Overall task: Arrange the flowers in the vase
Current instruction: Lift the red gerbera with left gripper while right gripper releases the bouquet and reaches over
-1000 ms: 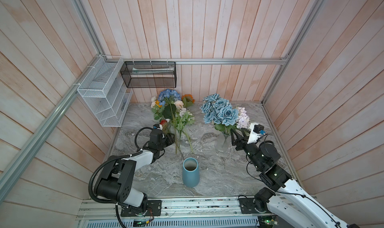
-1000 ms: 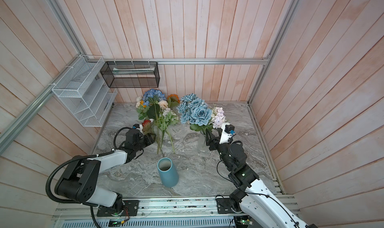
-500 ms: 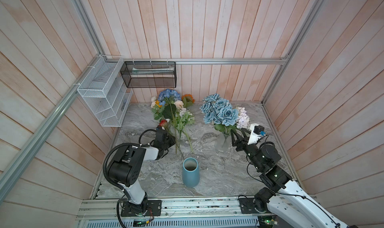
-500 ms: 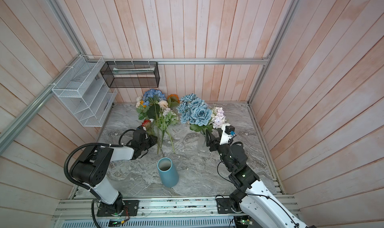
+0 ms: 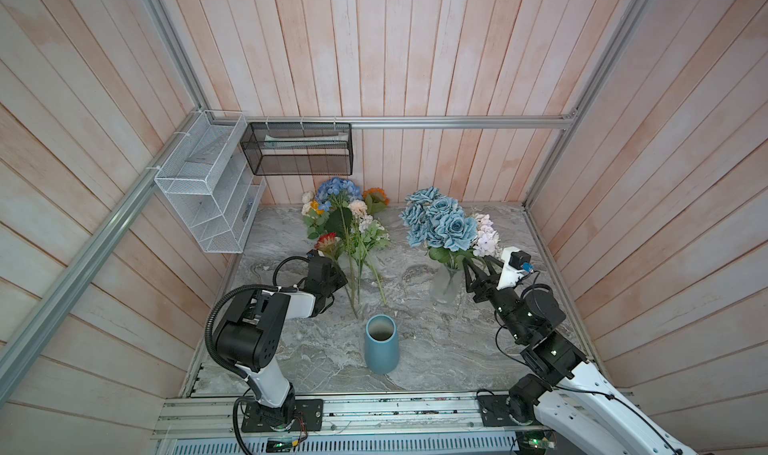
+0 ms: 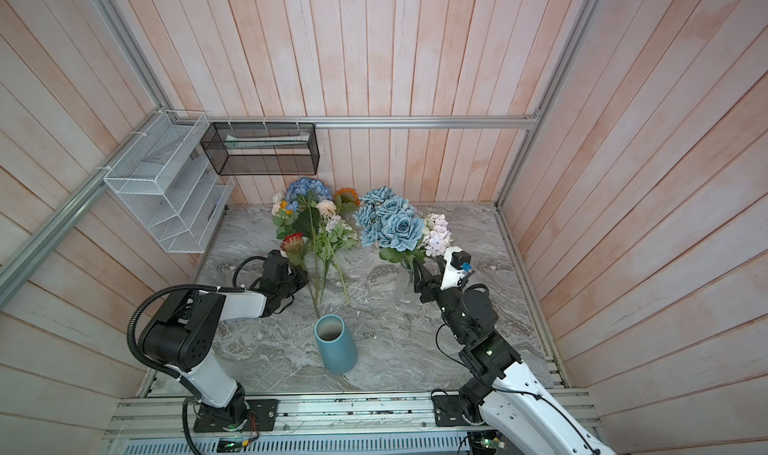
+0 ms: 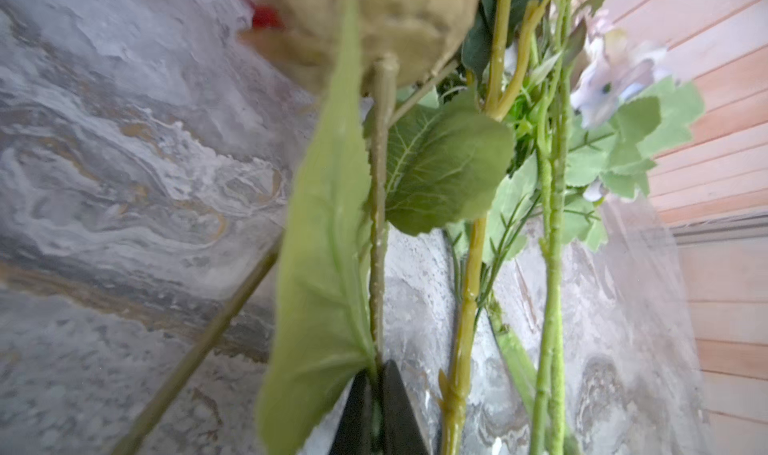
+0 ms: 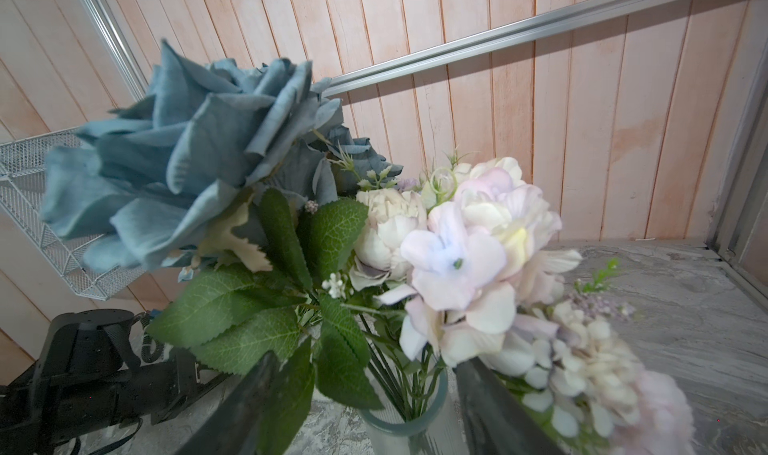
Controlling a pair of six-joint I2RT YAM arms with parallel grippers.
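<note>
Status: task at an early stage. Nothing has been delivered to the tall blue ceramic vase [image 5: 381, 349].

1. The blue vase stands upright at the front centre of the grey marbled surface [image 5: 436, 349]. Its mouth shows empty in both top views.
2. The loose green-stemmed artificial flowers lie in a heap on the surface behind it, stem ends pointing toward the vase. The heap includes a blue hydrangea head [image 5: 337, 189], an orange sunflower [image 5: 375, 194], a peach rose [image 5: 357, 207] and a red bloom [image 5: 326, 240]. None is in the blue vase.
3. The left claw [image 7: 376, 394] is clenched on one olive-green stem at the near edge of that heap. In the wrist view the stem runs up to a flower head with red showing, judged to be the red bloom. Whether the stem is off the surface yet cannot be told.
4. A clear glass vase [image 5: 444, 286] stands to the right. It holds the dusty-blue fabric roses [image 5: 442, 224] and pale lilac-and-white blooms [image 5: 484, 235].
5. The right claw [image 5: 481, 266] is released, its jaws spread to either side of the glass vase's neck. Contact with the glass cannot be confirmed.

Outstanding, in my judgement: carry the gripped stem to the blue vase and seat it, then place every remaining spray.
</note>
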